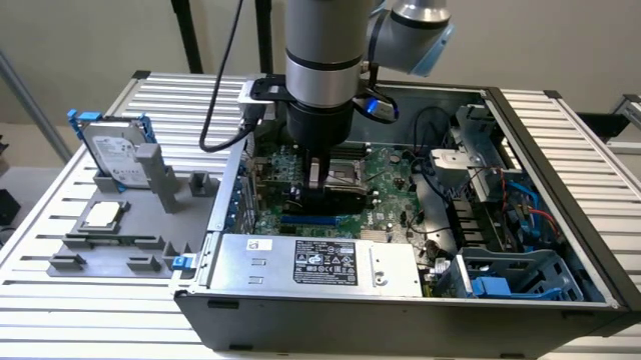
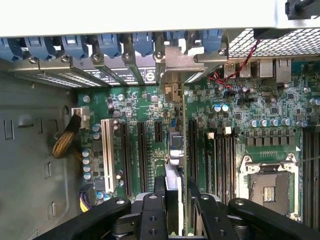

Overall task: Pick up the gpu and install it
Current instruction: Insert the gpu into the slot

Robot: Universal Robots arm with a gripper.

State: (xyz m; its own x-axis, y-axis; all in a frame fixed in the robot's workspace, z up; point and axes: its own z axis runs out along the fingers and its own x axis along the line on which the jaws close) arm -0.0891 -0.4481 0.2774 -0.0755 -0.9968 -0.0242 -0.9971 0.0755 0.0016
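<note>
Gpu (image 2: 175,165) stands on edge between my fingers (image 2: 176,200), clamped partway closed on it. I hold it upright over the motherboard (image 2: 145,107) so its edge meets a slot.

GPU (image 2: 176,150): thin green card standing on edge over the motherboard's expansion slots (silver end bracket reaching the rear slot openings), sitting upright inside the case.
</note>
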